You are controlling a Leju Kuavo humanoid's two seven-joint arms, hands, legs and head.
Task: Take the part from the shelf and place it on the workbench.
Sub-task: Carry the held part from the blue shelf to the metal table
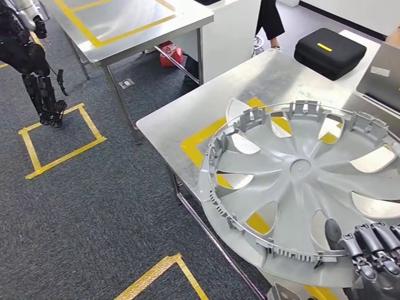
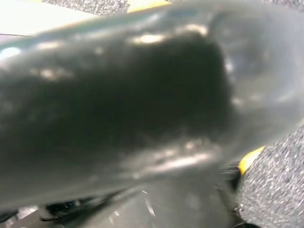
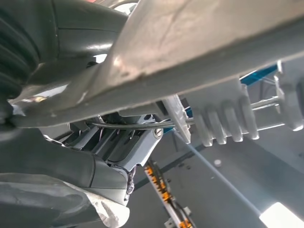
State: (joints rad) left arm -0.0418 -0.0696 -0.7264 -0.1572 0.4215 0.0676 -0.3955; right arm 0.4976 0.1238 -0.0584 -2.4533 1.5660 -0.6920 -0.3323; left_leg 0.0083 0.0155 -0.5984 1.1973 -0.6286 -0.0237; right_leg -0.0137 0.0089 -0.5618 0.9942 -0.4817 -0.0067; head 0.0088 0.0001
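Wheel cover (image 1: 302,187) sits in my right robot hand (image 1: 372,250), gripped by its rim above the desk (image 1: 189,119). I should lower it flat. I cannot tell my left robot hand's state.

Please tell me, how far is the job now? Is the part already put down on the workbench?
Done: the large silver plastic wheel cover is off the shelf. In hand: the right hand grips its near rim, holding it tilted over the steel workbench with yellow tape. Whether its far edge touches the bench I cannot tell. Left: lay it flat and let go. The left hand hangs over the carpet.
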